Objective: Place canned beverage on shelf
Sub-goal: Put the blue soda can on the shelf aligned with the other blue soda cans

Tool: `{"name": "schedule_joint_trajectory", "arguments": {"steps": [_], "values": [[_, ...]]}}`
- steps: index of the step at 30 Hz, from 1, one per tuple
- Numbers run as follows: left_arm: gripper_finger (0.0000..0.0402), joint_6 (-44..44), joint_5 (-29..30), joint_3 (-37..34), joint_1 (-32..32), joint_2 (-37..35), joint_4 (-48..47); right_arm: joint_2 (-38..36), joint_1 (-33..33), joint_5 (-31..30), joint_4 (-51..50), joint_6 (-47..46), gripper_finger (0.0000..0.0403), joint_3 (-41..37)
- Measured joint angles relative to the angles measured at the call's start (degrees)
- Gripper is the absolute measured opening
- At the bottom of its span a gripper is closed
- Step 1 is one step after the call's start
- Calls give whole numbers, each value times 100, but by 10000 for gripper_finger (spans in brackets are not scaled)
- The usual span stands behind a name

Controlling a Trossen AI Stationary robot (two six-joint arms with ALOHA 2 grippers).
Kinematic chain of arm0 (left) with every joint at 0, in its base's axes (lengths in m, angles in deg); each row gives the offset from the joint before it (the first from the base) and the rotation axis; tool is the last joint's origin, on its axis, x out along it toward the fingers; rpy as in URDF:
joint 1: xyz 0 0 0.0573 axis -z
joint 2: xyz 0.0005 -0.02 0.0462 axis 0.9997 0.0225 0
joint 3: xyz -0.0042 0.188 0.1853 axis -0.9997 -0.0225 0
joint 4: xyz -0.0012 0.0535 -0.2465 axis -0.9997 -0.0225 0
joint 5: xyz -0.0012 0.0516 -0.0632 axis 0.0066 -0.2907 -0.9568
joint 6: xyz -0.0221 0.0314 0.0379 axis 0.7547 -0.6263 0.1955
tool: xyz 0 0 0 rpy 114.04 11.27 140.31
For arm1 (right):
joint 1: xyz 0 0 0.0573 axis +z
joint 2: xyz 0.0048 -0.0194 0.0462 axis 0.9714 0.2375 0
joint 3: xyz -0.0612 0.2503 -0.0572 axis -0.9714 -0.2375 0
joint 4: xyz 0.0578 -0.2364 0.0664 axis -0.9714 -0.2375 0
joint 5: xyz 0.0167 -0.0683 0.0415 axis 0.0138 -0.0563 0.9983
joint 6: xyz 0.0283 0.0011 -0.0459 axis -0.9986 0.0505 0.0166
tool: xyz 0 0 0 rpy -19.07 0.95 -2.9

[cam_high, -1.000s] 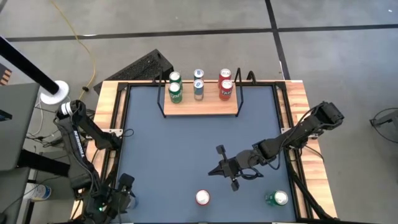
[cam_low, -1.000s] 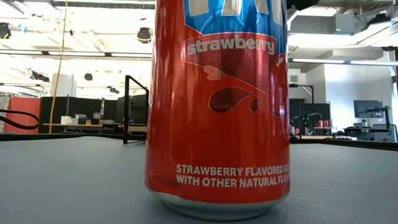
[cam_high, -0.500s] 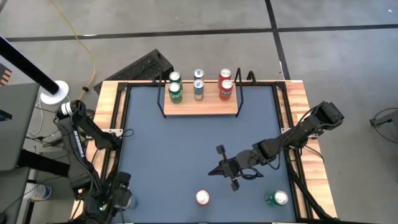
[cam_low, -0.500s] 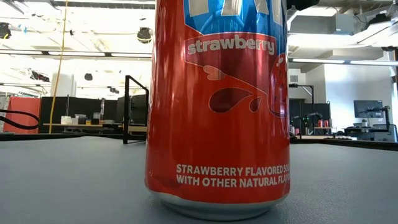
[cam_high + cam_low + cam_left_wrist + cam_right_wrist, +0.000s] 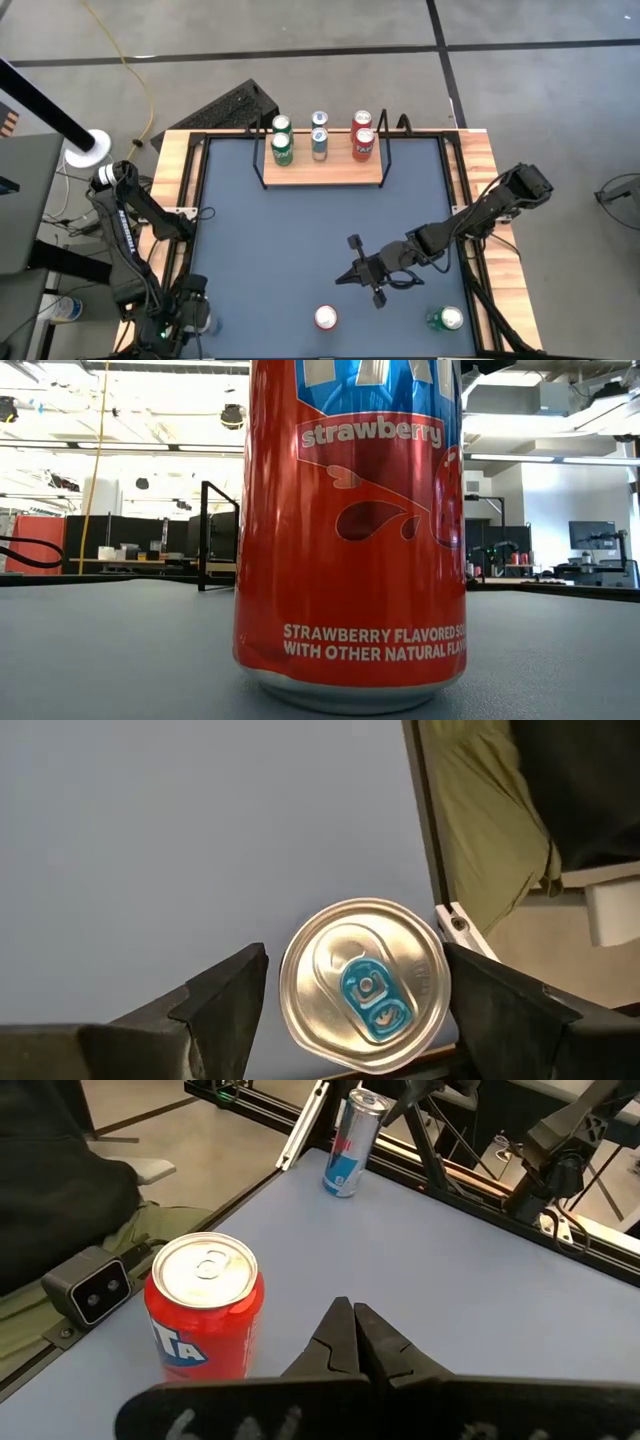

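left pincer point(image 5: 350, 995) straddles a can point(image 5: 362, 983) (upright); shelf point(image 5: 322, 170) holds six cans.

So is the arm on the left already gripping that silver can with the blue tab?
No: in the left wrist view the left gripper has its fingers spread to either side of the can, with a gap showing on both sides.

A dark grey counter point(image 5: 300, 240) with a wood edge stood on a concrete floor point(image 5: 520, 90). A yellow cable point(image 5: 125, 60) trailed across the floor beyond it, near a black ridged mat point(image 5: 232, 106). Green cloth point(image 5: 480, 830) lay beside the counter's edge.
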Motion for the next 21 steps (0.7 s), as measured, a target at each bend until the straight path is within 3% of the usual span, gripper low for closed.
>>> {"name": "schedule_joint_trajectory", "arguments": {"steps": [6,14,21], "values": [[277,-5,1,0,-2,0,-102,0,0,-1,1,7,0,0],[237,-14,-45,0,-2,0,-69,0,0,-1,-1,9,0,0],[235,-156,-44,0,-2,0,-58,0,0,-1,0,7,0,0]]}}
